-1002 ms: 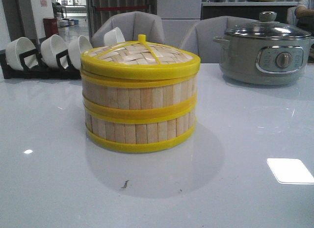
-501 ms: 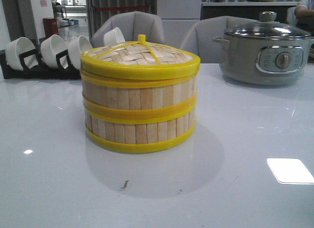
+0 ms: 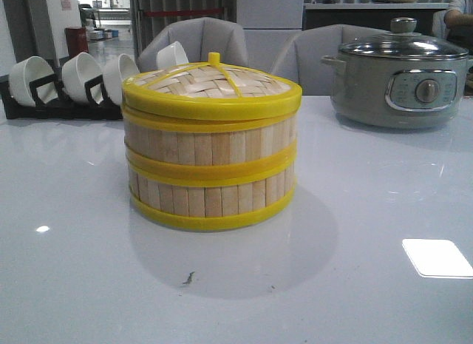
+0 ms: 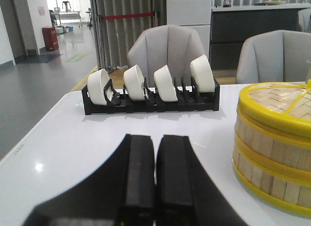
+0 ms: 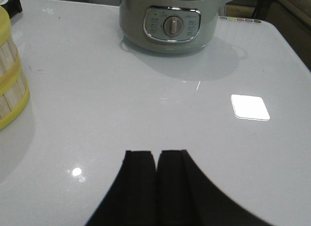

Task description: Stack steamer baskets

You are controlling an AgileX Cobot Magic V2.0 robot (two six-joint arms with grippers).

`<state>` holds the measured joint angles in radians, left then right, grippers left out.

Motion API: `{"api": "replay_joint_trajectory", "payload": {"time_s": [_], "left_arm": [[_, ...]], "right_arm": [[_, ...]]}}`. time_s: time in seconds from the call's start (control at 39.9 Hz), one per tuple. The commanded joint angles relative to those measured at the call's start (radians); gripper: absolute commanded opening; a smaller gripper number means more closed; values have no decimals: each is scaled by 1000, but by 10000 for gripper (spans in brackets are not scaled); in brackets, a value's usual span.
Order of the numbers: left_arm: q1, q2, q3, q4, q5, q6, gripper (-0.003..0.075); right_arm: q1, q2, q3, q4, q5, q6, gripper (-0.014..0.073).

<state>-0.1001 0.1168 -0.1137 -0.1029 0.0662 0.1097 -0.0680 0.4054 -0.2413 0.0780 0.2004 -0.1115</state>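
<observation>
Two steamer baskets stand stacked at the table's middle, the upper basket (image 3: 211, 146) on the lower basket (image 3: 212, 200), with the woven yellow-rimmed lid (image 3: 211, 89) on top. The stack (image 4: 274, 143) also shows in the left wrist view, and its edge (image 5: 10, 85) in the right wrist view. My left gripper (image 4: 155, 138) is shut and empty, apart from the stack on its right side. My right gripper (image 5: 156, 153) is shut and empty over bare table, apart from the stack on its left side. Neither gripper shows in the front view.
A grey electric pot (image 3: 403, 81) with a glass lid stands at the back right. A black rack (image 3: 63, 103) with several white bowls (image 4: 165, 82) sits at the back left. Grey chairs (image 3: 203, 41) stand behind the table's far edge.
</observation>
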Motion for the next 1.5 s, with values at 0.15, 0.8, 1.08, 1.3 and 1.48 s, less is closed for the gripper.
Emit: {"api": "replay_joint_trajectory", "payload": {"time_s": [0.15,0.8,1.08,1.3,1.48], "left_arm": [[-9,-104,123,-18,-217,3,85],[12,-135,120,-10,-180,3,85],[12,-137,120,90,-170,-69,85],[10,-137,120,167,-168,-87,85],[10,-137,120,197,-168,-94,85]], "right_arm": [[-6,1,-29,-9,-88,-3,29],[-6,1,-29,-9,-87,-3,29],[-6,1,-29,-9,-87,-3,29],[-6,1,-29,-9,-87,-3,29],[-6,1,-29,-9,-87,-3,29]]}}
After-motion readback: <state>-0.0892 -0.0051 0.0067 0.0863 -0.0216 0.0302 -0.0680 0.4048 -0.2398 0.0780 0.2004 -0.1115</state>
